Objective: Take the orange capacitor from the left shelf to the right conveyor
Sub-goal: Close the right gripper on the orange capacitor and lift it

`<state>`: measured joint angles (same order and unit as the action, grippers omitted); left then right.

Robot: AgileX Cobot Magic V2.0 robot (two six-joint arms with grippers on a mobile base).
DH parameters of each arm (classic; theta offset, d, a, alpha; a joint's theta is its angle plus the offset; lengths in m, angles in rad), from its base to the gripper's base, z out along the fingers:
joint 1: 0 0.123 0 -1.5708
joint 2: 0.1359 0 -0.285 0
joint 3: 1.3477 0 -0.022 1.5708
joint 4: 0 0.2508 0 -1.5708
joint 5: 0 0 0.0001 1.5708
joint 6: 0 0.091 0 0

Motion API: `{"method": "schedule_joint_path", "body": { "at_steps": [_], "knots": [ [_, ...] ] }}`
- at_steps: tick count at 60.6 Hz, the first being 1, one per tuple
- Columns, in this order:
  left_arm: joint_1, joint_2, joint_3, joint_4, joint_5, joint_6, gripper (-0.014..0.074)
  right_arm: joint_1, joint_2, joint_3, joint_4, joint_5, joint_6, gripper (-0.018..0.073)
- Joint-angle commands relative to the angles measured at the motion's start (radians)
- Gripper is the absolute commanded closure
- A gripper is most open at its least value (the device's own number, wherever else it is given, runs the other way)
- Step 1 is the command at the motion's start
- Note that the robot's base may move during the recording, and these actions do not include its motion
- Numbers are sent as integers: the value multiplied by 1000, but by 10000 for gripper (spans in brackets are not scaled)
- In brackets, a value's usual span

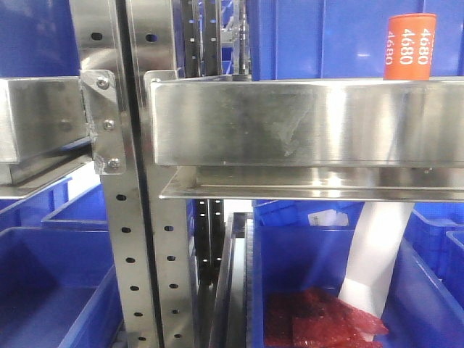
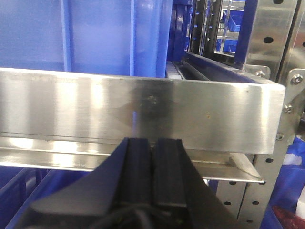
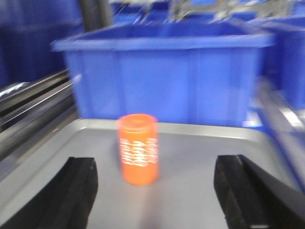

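The small orange cylindrical capacitor (image 3: pixel 138 149) stands upright behind the front edge of the shiny steel shelf (image 1: pixel 304 123). Reaching seems in hand: the wide-spread right gripper (image 3: pixel 156 164) must advance and close, while the left gripper (image 2: pixel 152 143) is pressed together.

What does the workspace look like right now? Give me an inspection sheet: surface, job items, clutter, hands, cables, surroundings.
Surface: grey tray with a raised rim; the view is blurred.
Job's things: orange capacitor upright on the tray, not gripped; conveyor not in view.
Clutter: red packets and a white strip in a lower blue bin.
Hands: left hand shut, holding nothing, facing a steel rail; right hand open, pointed at the capacitor.
Cables: a black one at the base of the left gripper.
Surroundings: perforated shelf uprights, more blue bins behind and below.
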<state>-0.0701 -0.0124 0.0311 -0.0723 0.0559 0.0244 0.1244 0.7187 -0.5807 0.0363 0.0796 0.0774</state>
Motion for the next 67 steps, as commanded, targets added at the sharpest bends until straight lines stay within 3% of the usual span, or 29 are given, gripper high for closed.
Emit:
{"method": "schedule_joint_path", "body": {
  "at_steps": [1,27,60,67],
  "knots": [
    [0,-13,-4,-2,-87,0,723,23,77,-57,-2,-156,-3,-45],
    [0,-13,-4,-2,-87,0,723,43,443,-132,-2,-391,-3,-45],
    [0,-13,-4,-2,-87,0,723,43,692,-173,-2,-550,-3,-44],
    [0,-13,-4,-2,-87,0,723,43,714,-173,-2,-583,-3,22]
  ]
}}
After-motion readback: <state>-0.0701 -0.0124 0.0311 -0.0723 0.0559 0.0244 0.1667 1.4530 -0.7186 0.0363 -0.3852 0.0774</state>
